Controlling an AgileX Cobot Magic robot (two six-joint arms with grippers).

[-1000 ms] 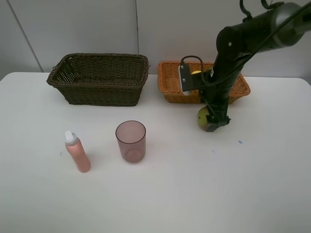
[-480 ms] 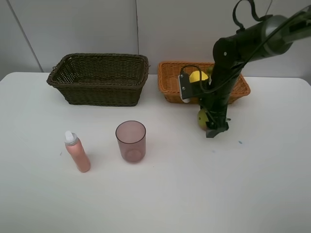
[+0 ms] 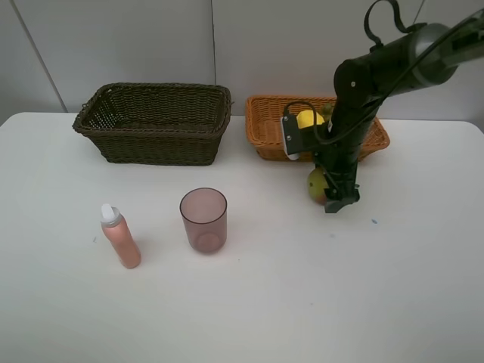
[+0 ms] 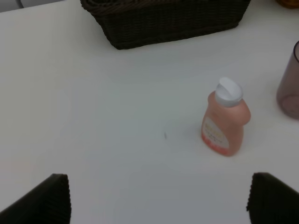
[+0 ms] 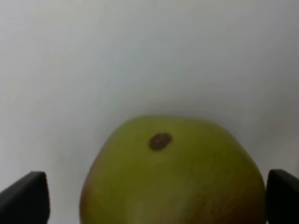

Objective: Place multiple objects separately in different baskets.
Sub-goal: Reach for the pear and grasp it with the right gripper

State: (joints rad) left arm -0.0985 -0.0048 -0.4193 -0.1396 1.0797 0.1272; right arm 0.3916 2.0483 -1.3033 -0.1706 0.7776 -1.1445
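Spotted a small shift over the last second: black right arm (image 3: 386,57) tipped back off the shallow orange woven wicker basket (image 3: 265,130), baring more of the yellow lemon (image 3: 306,119) lying inside, and right gripper (image 3: 340,198) slid a hair toward the front of the white counter (image 3: 302,302). Can't spot any other change.

Going left to right then. Back left: deep dark olive-brown woven wicker basket (image 3: 151,144), parked at the far edge of the counter. Front left: pink plastic bottle with a white cap (image 3: 121,240), standing upright, well apart from both baskets. Near that bottle, the left gripper (image 4: 158,200), hanging above bare counter, spread wide open and gripping nothing; only showing up on its own wrist camera. Just right of the bottle: translucent mauve plastic cup (image 3: 203,221), upright, mouth up, not touching the bottle.

Right of centre at the back: the orange basket with the lemon in it. Directly in front of it, on the counter and not inside: red-green pear (image 3: 315,185), mostly green with a reddish blush low down. Right gripper down at the pear, open wide, with the fruit sitting between the two fingertips. Clear gap on one side from the wrist camera, can't tell about contact on the other.
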